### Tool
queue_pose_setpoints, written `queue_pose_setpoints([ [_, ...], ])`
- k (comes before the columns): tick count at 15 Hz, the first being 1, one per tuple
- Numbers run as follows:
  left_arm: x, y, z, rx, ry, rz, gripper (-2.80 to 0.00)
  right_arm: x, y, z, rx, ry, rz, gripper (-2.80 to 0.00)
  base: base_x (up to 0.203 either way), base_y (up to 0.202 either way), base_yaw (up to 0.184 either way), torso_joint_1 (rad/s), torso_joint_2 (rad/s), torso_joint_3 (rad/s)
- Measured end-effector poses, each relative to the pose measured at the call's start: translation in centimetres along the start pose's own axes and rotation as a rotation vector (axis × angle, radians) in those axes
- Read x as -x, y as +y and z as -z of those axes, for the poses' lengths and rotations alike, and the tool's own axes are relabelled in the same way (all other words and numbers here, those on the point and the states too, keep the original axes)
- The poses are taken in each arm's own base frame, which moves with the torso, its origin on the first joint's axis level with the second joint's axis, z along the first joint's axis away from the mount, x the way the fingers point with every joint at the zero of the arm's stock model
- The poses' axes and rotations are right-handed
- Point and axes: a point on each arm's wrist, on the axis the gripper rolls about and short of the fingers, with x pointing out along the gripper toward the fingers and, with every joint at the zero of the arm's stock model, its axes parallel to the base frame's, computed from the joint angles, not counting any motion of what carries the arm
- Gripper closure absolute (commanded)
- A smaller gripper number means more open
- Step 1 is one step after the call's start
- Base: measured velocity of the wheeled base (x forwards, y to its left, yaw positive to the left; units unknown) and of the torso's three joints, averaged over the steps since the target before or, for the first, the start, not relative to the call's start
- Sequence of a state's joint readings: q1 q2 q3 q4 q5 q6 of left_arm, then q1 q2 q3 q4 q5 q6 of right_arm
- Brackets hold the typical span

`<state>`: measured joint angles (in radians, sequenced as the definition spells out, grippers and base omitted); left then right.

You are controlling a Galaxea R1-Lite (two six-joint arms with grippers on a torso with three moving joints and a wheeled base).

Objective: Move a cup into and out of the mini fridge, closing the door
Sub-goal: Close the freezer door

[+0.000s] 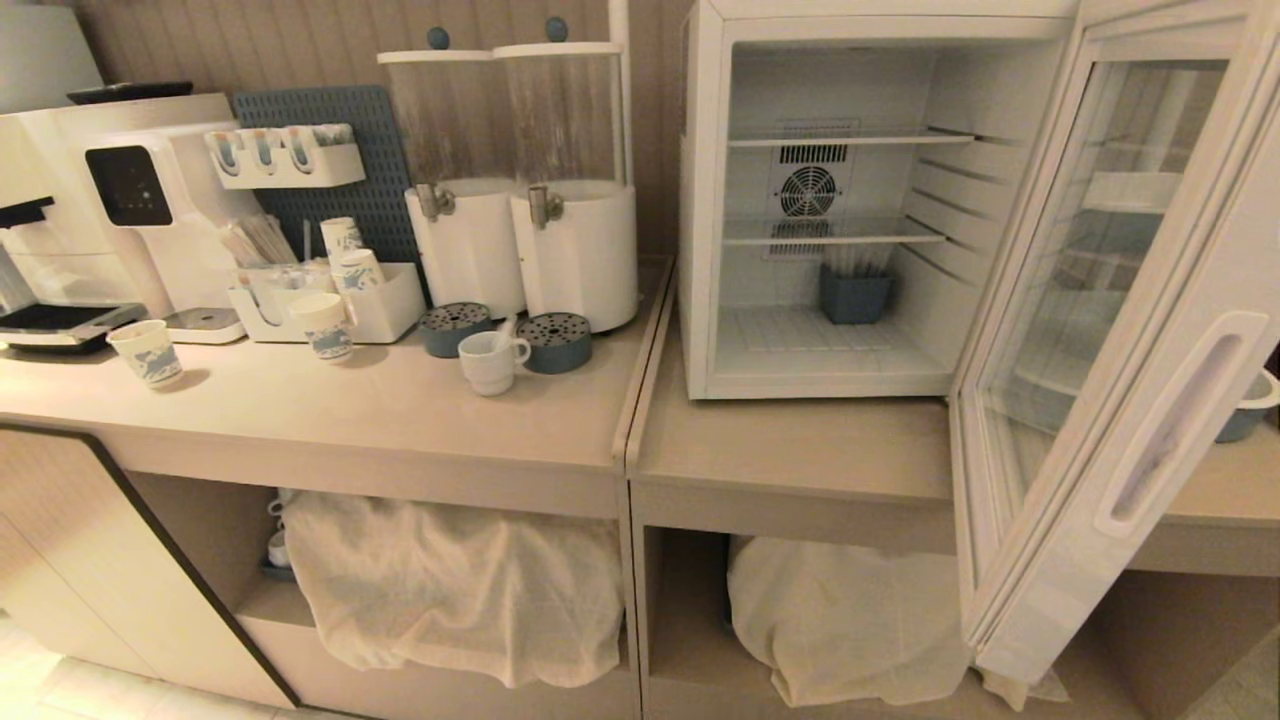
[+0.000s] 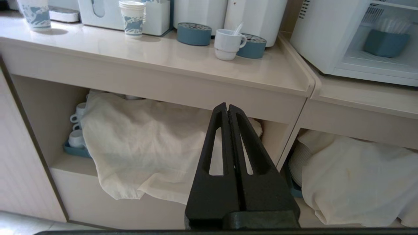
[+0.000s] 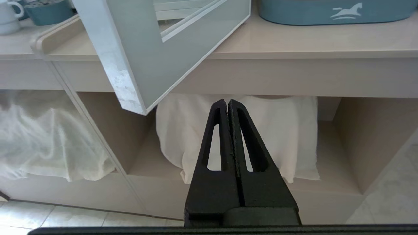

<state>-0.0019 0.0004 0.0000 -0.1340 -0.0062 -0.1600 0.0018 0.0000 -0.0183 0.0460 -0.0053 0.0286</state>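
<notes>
The cup [image 1: 490,361], a squat white mug with a loop handle, stands on the counter before two blue drip trays; it also shows in the left wrist view [image 2: 227,43]. The mini fridge [image 1: 705,200] sits to its right, and its door [image 1: 1120,330] is swung wide open toward me. Inside, a blue container [image 1: 856,296] rests on the fridge floor under wire shelves. Neither arm shows in the head view. My left gripper [image 2: 227,106] hangs shut and empty below the counter edge. The right gripper [image 3: 227,101], also shut and empty, sits low beneath the door's corner [image 3: 130,101].
Two white drink dispensers [image 1: 520,240] stand behind the cup. Paper cups [image 1: 147,351] and a coffee machine [image 1: 130,190] fill the counter's left. White cloths [image 1: 460,590] cover the shelves below. A blue tub [image 3: 329,11] sits on the counter right of the door.
</notes>
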Motion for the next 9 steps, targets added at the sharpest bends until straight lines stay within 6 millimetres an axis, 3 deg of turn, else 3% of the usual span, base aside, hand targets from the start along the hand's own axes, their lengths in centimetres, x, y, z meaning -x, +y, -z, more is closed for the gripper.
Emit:
queue_pose_setpoints([
  [5,0.0,0.0,0.0,0.000,0.000,0.002,0.00,0.2,0.0,-0.8,-0.015,-0.046,0.011,0.00,0.000,0.000,0.000,0.000,0.00,0.000],
  [7,0.0,0.0,0.0,0.000,0.000,0.002,0.00,1.5,0.1,-3.5,-0.001,-0.096,0.004,0.00,0.000,0.000,0.000,0.000,0.00,0.000],
  [9,0.0,0.0,0.0,0.000,0.001,0.002,0.00,4.8,0.2,-8.8,0.004,-0.213,-0.011,0.00,0.000,0.000,0.000,0.000,0.00,0.000],
])
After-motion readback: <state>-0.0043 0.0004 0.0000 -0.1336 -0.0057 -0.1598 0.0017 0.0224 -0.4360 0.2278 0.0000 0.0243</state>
